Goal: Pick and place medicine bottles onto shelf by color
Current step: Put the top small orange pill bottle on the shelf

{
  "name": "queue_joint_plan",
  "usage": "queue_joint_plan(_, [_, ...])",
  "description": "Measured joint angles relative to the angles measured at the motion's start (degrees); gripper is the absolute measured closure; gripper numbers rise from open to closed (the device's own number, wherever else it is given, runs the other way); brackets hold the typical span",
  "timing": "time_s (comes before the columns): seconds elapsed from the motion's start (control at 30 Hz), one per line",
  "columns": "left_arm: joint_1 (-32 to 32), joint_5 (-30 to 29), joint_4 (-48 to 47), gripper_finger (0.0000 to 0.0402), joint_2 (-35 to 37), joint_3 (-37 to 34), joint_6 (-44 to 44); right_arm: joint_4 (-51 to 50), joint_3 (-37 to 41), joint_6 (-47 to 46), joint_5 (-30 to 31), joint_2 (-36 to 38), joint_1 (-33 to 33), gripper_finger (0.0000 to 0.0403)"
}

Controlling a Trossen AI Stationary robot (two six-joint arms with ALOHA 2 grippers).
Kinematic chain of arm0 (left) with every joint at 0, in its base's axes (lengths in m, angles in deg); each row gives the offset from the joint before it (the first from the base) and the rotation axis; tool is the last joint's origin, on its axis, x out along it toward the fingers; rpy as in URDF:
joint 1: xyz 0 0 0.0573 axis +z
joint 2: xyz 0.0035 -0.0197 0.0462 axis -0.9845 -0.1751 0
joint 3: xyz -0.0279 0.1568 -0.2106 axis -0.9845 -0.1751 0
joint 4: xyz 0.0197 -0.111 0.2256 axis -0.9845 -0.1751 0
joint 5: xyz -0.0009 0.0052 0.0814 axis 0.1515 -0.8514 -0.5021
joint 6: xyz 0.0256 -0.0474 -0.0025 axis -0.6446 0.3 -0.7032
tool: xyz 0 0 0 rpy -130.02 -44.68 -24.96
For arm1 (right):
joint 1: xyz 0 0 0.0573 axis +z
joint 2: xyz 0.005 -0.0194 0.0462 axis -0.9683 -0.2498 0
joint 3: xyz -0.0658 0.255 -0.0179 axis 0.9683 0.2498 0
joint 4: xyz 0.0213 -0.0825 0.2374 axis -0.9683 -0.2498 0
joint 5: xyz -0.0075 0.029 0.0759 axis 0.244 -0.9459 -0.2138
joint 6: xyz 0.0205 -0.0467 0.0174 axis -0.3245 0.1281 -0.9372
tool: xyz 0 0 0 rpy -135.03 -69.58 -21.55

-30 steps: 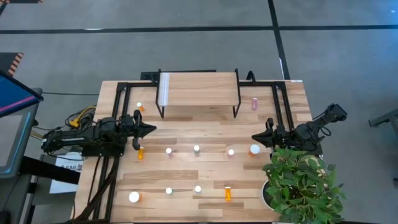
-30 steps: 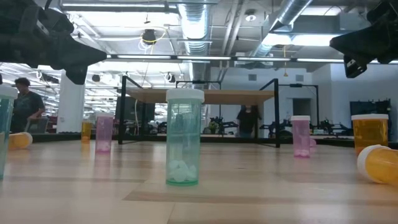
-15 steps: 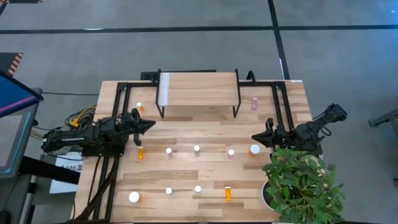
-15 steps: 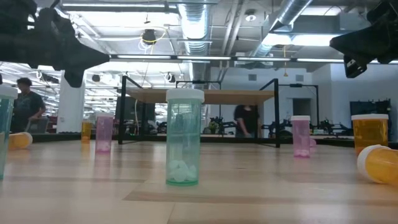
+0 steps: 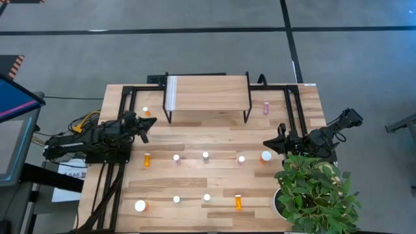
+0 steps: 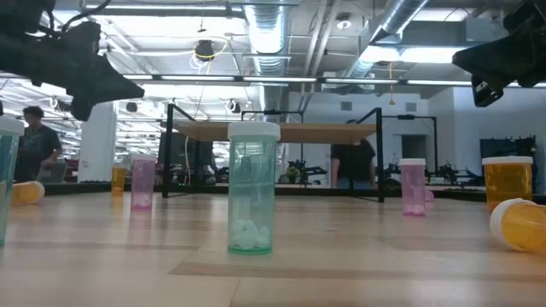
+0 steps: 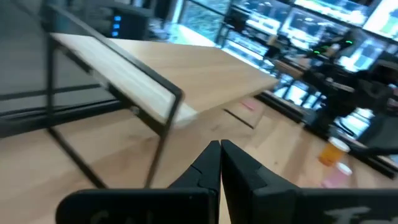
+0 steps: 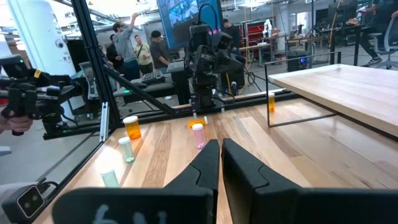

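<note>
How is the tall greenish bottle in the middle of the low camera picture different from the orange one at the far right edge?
The greenish bottle stands upright; the orange bottle lies on its side. The greenish one has a pale, see-through body with white pills showing at its bottom; the orange one has an amber body whose contents I cannot make out. The greenish one shows whole; the orange one is cut off by the picture's edge. Both have white caps and rest on the wooden table.
</note>
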Motion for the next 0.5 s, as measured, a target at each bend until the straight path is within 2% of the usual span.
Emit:
queue_joint_plan(0.23, [0.2,-2.2,-2.8,0.0402,0.0,2.7,1.7,0.0,0.0,0.0,0.0,0.0,0.0,0.0359])
queue_joint_plan(0.5, [0.2,-9.4,-9.2,0.0401,0.0,5.5,1.9,0.0,0.0,0.0,0.0,0.0,0.0,0.0359])
